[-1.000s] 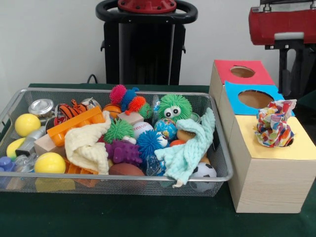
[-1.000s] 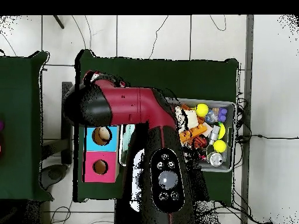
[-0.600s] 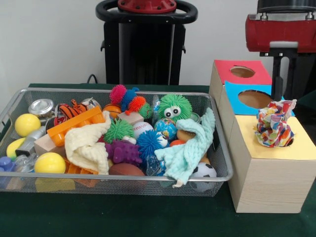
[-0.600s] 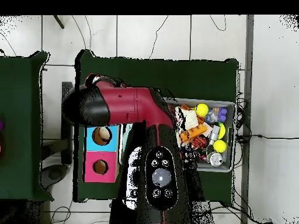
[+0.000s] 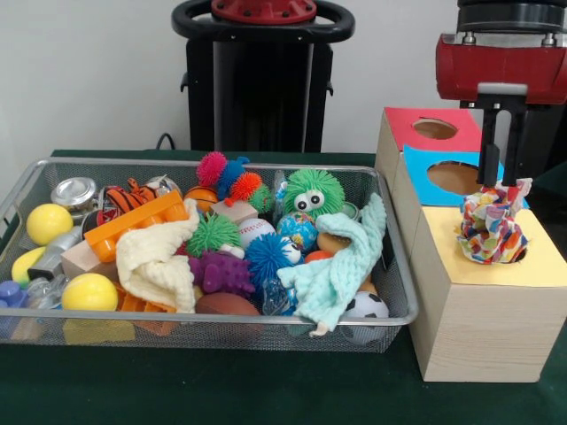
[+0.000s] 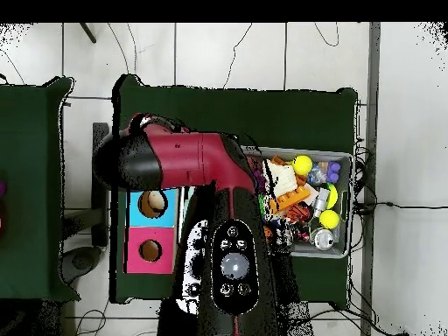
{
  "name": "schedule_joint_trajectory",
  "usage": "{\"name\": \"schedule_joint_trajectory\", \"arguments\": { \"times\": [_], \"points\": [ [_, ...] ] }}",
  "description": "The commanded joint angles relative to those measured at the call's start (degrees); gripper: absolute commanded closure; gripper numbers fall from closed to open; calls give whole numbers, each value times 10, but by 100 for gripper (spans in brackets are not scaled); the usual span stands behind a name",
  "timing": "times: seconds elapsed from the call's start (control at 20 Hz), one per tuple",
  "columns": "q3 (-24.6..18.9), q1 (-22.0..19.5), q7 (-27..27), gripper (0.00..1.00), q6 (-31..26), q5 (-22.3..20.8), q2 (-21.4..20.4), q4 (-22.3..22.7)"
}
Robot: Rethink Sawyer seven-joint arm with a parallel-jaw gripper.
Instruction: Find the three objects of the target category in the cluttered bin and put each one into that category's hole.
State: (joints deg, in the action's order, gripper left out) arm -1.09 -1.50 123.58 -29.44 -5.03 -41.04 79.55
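White wall behind, green tabletop [image 5: 221,390] below; the gripper [image 5: 498,177] hangs over the yellow box [image 5: 483,305], its fingers [image 5: 486,150] parted just above the patterned cloth [image 5: 490,223] bunched in the hole; I'd press straight down to seat it fully; overhead, the arm [image 6: 188,162] hides all that, showing only the bin [image 6: 341,206]
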Motion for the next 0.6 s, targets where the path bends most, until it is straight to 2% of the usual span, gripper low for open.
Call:
{"name": "schedule_joint_trajectory", "arguments": {
  "times": [0.05, 0.35, 0.5, 0.6],
  "points": [
    [4, -4, 91, 100, 30, 9, 30, 28],
    [15, 5, 107, 100, 44, 14, 39, 30],
    [11, 5, 113, 100, 77, 18, 35, 42],
    [-1, -2, 108, 100, 74, 28, 34, 51]
  ]
}}
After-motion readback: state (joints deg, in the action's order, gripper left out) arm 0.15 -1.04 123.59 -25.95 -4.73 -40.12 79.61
